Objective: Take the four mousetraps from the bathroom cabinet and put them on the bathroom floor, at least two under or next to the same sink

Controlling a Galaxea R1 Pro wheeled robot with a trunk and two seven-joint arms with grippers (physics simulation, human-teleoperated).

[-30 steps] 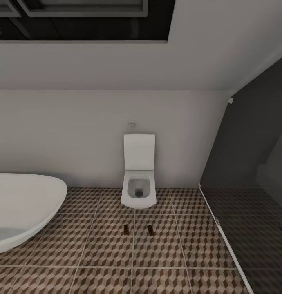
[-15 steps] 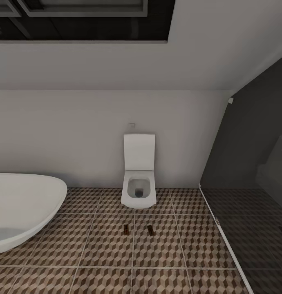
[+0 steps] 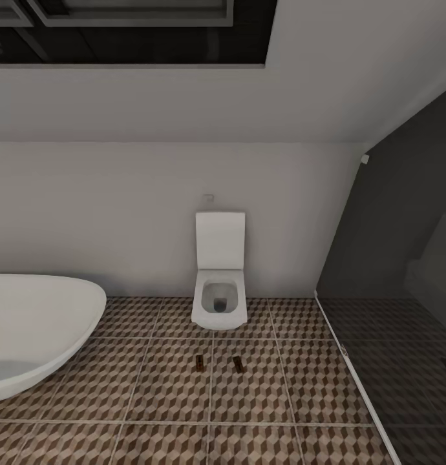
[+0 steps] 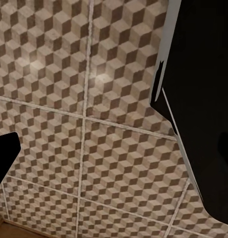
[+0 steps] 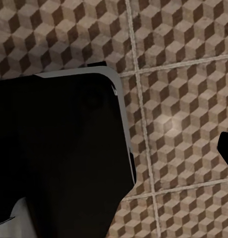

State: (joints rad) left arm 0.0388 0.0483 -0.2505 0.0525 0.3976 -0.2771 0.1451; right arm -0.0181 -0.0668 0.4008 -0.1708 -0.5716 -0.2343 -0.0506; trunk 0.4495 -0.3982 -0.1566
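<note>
Two mousetraps lie flat on the patterned bathroom floor [image 3: 165,394] in front of the toilet: one mousetrap [image 3: 200,363] to the left, the other mousetrap [image 3: 238,364] a short gap to its right. The cabinet and the bathroom sink are out of view. My left gripper [image 4: 114,158] hangs over bare tiles, one dark fingertip [image 4: 5,153] at the picture's edge and nothing between the fingers. My right gripper [image 5: 119,148] is likewise over tiles, with a fingertip [image 5: 226,148] at the edge and nothing held.
A white square toilet [image 3: 219,284] stands against the back wall. A white oval bathtub [image 3: 35,329] takes up the left. A dark shower area [image 3: 404,361] behind a pale threshold lies to the right. My black base [image 4: 203,99] shows in both wrist views.
</note>
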